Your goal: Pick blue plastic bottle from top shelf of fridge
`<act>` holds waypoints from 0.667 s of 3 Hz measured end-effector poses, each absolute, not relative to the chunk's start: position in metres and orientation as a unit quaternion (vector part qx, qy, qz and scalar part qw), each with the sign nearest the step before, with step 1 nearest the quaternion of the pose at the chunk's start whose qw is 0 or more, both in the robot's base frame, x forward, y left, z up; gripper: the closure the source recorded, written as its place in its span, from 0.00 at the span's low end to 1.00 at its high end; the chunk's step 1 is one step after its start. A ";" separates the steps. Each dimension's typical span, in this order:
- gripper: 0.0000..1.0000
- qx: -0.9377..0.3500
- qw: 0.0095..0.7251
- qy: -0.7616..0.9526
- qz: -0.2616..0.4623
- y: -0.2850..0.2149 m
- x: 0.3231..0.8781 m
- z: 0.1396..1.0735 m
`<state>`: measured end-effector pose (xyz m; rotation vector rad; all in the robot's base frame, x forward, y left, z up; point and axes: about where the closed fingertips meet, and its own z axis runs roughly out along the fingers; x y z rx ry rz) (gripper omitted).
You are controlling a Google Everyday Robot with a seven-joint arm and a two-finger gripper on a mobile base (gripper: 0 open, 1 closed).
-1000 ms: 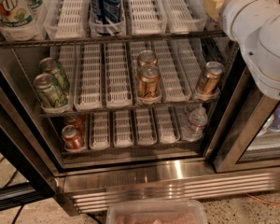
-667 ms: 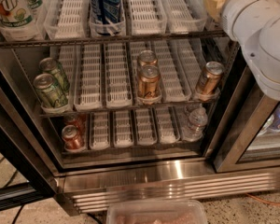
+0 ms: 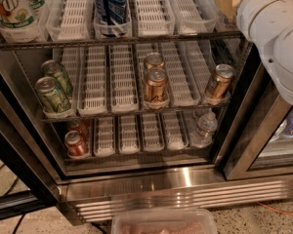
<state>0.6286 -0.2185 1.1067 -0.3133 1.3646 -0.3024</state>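
Behind the arm point(image 3: 278, 28), far right on the top shelf point(image 3: 151, 13), the jaws hide; shut, any hold untellable.

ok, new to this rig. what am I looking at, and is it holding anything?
One camera, looking down into an open display fridge; its mounting is not known. The big white shape at upper right is the robot's arm. Its hand is mostly out of sight, somewhere past that arm toward the right end of the top shelf, so whether it holds anything cannot be seen. A brownish thing there, mostly covered, is part of the hand. The top shelf also carries 7UP cans and a blue Pepsi bottle. Lower racks hold green cans, bronze cans, red cans and a small clear bottle.
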 end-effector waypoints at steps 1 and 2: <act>1.00 -0.142 0.764 0.615 -0.134 -0.218 0.627 1.117; 1.00 -0.146 0.777 0.601 -0.115 -0.209 0.626 1.137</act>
